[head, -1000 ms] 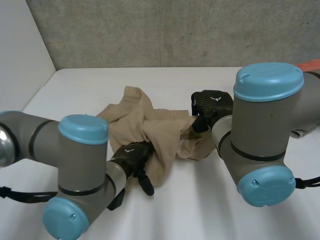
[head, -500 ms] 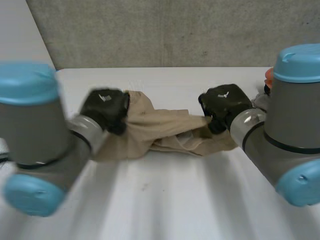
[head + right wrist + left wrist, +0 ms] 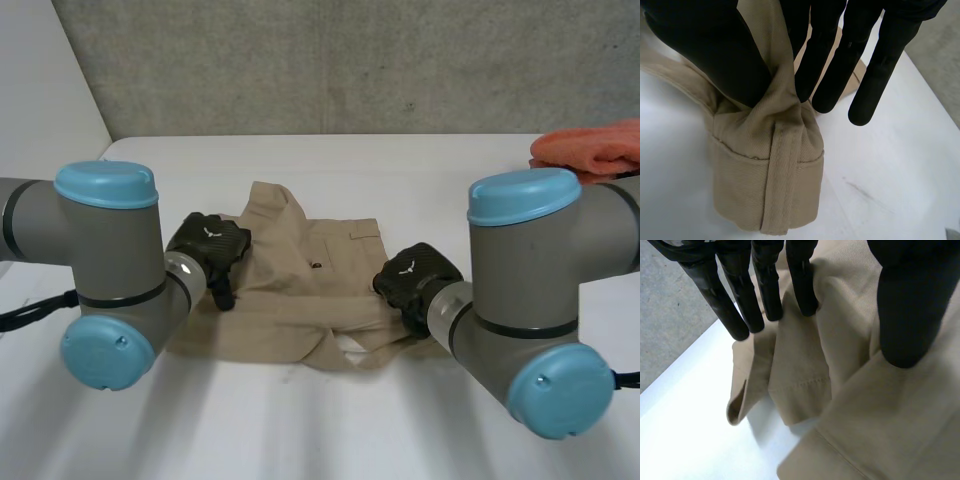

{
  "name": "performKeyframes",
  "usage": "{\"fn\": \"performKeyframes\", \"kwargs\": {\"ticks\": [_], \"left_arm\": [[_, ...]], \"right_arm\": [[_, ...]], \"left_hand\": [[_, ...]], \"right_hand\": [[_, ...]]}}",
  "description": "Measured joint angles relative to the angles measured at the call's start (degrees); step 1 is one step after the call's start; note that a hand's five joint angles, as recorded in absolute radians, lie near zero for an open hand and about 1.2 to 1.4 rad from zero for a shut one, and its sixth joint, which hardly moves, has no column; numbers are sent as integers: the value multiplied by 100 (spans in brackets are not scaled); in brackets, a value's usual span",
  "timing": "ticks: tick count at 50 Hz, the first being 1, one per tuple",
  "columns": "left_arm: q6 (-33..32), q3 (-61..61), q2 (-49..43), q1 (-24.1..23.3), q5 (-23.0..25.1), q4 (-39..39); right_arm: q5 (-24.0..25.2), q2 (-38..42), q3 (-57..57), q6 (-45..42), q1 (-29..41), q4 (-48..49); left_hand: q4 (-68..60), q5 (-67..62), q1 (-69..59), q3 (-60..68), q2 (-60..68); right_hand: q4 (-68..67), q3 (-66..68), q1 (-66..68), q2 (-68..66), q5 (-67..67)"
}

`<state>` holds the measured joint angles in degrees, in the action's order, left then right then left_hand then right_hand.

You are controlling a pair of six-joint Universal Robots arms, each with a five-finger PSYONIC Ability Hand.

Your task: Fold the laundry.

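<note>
The left arm (image 3: 105, 270) reaches in from the desk's (image 3: 420, 160) left side with its elbow bent and its wrist turned inward. The left hand (image 3: 208, 243) hangs palm down at the left edge of the beige garment (image 3: 310, 285). Its fingers (image 3: 767, 285) are nearly straight, and the cloth lies loose beneath them and the thumb (image 3: 907, 305). The right arm (image 3: 525, 290) comes in from the right side, bent the same way, its wrist low toward the near edge. The right hand (image 3: 415, 277) sits at the garment's right edge, thumb (image 3: 715, 45) and fingers (image 3: 832, 60) pinching a fold.
</note>
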<state>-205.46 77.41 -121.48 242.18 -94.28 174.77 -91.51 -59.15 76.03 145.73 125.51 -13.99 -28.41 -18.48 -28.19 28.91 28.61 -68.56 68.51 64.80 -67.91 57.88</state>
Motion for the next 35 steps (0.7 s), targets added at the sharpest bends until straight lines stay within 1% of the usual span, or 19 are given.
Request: {"fn": "performKeyframes", "kwargs": {"ticks": [1,4,6,11,16,22,25,26,27,28,29,30,32,35], "left_arm": [[30,31,51,3,6,-12],[165,224,347,27,31,-89],[272,396,594,55,46,-162],[502,819,1162,165,115,-342],[638,1270,1565,319,371,-567],[627,1565,1474,447,697,-716],[542,1561,1119,512,759,-674],[517,1538,1042,520,747,-654],[457,1475,869,534,702,-603],[411,1413,740,540,655,-560],[386,1378,671,542,625,-539],[330,1279,506,541,546,-485],[266,1118,297,531,439,-421],[216,859,113,499,360,-364]], "right_arm": [[-79,28,-29,41,14,28],[-313,58,-103,120,76,119],[-379,46,-129,122,113,160],[-427,21,-170,67,193,228],[-430,21,-194,18,256,247],[-441,17,-170,16,292,235],[-455,10,-137,25,308,222],[-456,8,-131,27,310,220],[-457,6,-117,31,311,217],[-457,6,-108,33,310,216],[-458,4,-102,35,307,217],[-458,6,-91,34,301,219],[-455,15,-86,25,283,229],[-441,67,-119,-5,245,269]], "left_hand": [[258,263,37,-242,-206],[454,456,199,-427,-410],[756,785,570,-760,-745],[957,1025,793,-977,-979],[1114,1197,1054,-1152,-1156],[1114,1197,1054,-1152,-1156],[1101,1166,1034,-1136,-1120],[935,978,851,-939,-922],[418,433,271,-473,-376],[153,163,-44,-126,-76],[153,163,-44,-126,-76],[-1607,-1576,-2020,1534,1555],[-3442,-3387,-3805,3353,3354],[-3966,-3774,-3887,3856,3895]], "right_hand": [[0,0,0,0,0],[0,0,0,0,0],[0,0,0,0,-1],[0,0,0,0,0],[0,0,0,0,0],[0,0,0,0,0],[0,0,0,0,0],[0,0,0,0,0],[0,0,0,0,0],[0,0,0,0,0],[0,0,0,0,0],[0,0,0,0,0],[0,0,0,0,0],[0,0,0,0,-1]]}}
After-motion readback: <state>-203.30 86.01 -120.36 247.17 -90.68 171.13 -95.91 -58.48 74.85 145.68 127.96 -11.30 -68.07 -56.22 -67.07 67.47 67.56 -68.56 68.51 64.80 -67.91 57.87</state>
